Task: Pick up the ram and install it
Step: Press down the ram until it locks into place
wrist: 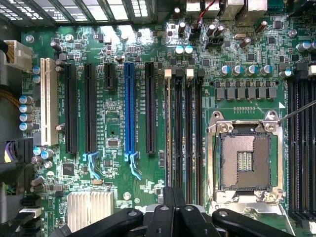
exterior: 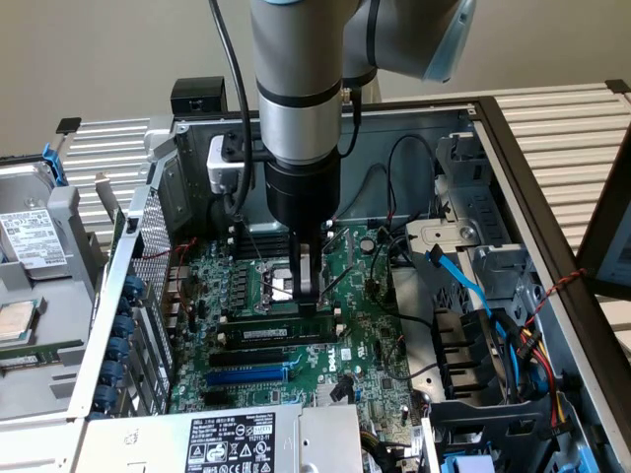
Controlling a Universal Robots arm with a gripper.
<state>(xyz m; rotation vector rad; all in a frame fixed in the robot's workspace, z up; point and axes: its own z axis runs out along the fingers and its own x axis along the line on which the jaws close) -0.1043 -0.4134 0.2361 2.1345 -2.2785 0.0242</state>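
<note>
The gripper point(exterior: 310, 292) was fully closed, its tip pressing down on the ram point(exterior: 279, 329), which lay along a black slot point(wrist: 178, 133) of the green board point(exterior: 370, 335), near the CPU socket. To seat it well, the push should be straight down and even, I think.

Your gripper point(exterior: 309, 286) hides part of the ram point(exterior: 276, 331) in the exterior view; the sticker print's too small to read, and the wrist view's edge cuts off the gripper's linkage.
</note>
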